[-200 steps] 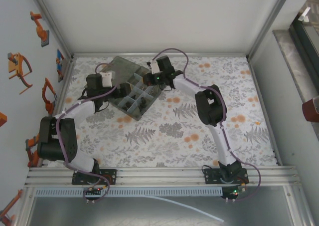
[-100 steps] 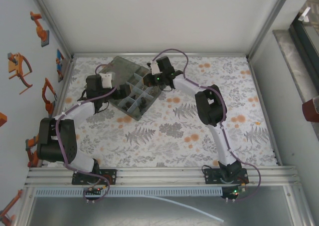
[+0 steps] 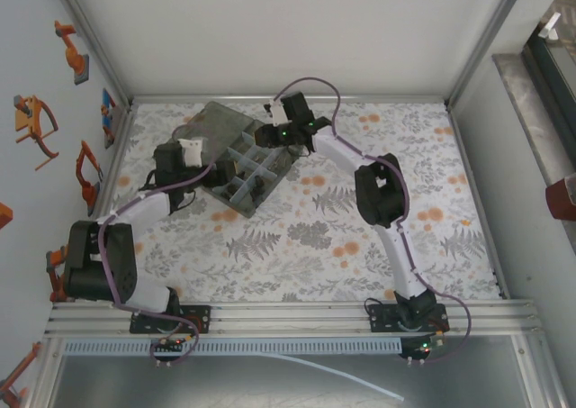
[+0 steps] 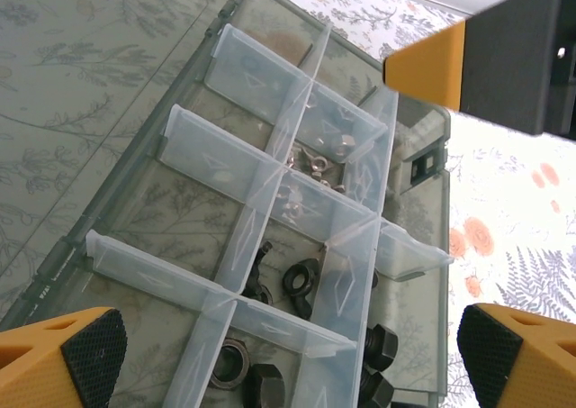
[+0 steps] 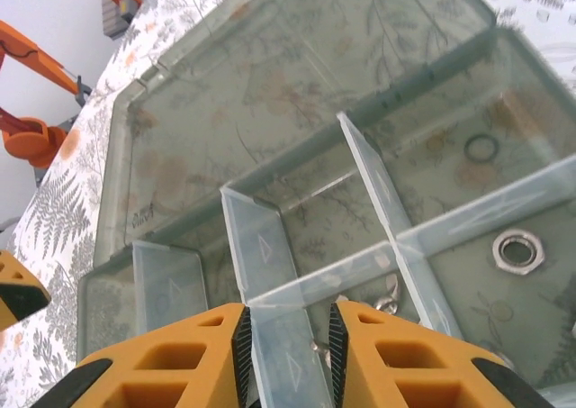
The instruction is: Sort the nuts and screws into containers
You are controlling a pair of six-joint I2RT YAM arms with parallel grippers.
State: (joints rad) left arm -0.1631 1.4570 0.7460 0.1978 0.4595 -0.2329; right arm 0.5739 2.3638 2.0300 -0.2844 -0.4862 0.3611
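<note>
Grey plastic organiser box (image 3: 216, 127) on floral desk (image 3: 360, 246), left claw (image 4: 288, 349) spread wide over nuts (image 4: 301, 277), right claw (image 5: 288, 336) slightly open above box, cannot tell if gripping.

Top camera looks straight down; wrist cameras sit close over containers (image 4: 270, 169).

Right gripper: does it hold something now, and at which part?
Cannot be told. The right gripper has a pale divider of the organiser box below its fingers, but a grip is unclear.

left gripper (image 4: 292, 347) spread wide, right gripper (image 5: 287, 322) narrow
</note>
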